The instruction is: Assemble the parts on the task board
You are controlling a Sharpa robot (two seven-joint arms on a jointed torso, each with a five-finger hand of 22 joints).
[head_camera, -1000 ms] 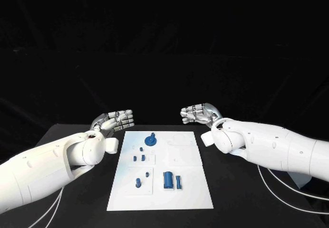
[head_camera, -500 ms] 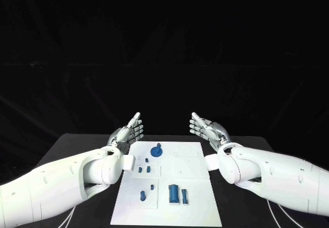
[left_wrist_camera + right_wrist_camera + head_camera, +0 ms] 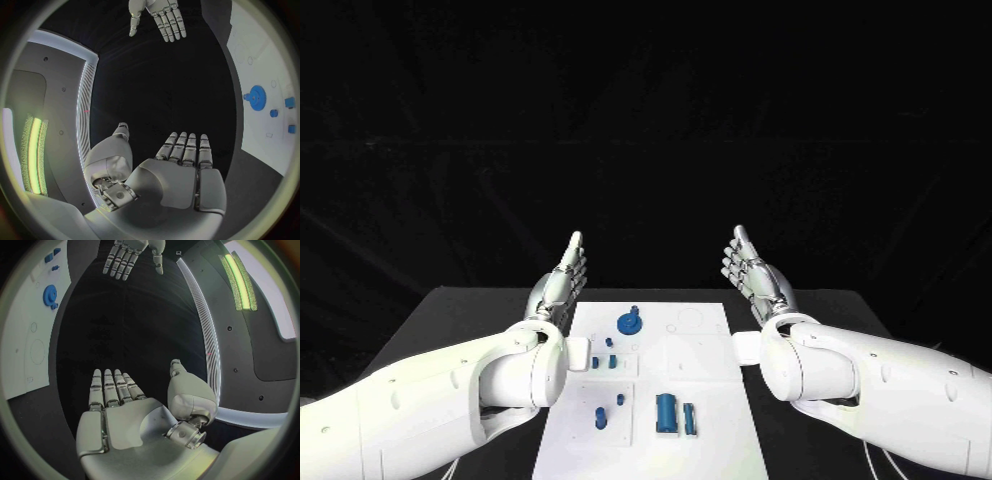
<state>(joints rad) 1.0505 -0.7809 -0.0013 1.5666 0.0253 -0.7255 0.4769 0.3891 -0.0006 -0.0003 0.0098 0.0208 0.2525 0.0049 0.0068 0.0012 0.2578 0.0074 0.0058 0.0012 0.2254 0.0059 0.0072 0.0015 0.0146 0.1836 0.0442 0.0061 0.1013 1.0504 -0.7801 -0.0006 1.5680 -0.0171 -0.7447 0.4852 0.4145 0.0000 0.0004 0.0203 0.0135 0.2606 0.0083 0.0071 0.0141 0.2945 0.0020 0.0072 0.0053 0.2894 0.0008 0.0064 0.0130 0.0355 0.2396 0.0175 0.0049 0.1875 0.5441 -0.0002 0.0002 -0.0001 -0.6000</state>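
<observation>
1. The left hand (image 3: 560, 280) is raised above the far left corner of the task board (image 3: 718, 400), fingers straight and together, holding nothing. The left wrist view shows the same flat, unloaded palm (image 3: 178, 175).
2. The task board lies lengthwise in the middle of the black table (image 3: 459, 310), between the two arms. On it sit the blue parts: a gear (image 3: 630, 322) near the far end, three small pegs (image 3: 604, 361) just nearer, a small rounded piece (image 3: 600, 416) on the near left, and a cylinder (image 3: 666, 412) with a slim bar (image 3: 689, 417) just beside it.
3. The board's far right part shows faint round outlines and carries no blue.
4. The right hand (image 3: 756, 277) mirrors the left, above the far right corner, fingers extended and carrying nothing; the right wrist view (image 3: 115, 410) agrees.
5. Whether the parts are seated or lying loose cannot be told, so this scene fits both hands poised before work and hands lifted clear after it.
6. For any reach, I judge it wise to come down from straight above, spread the fingers only near the chosen part, and keep clear of its close neighbours.
</observation>
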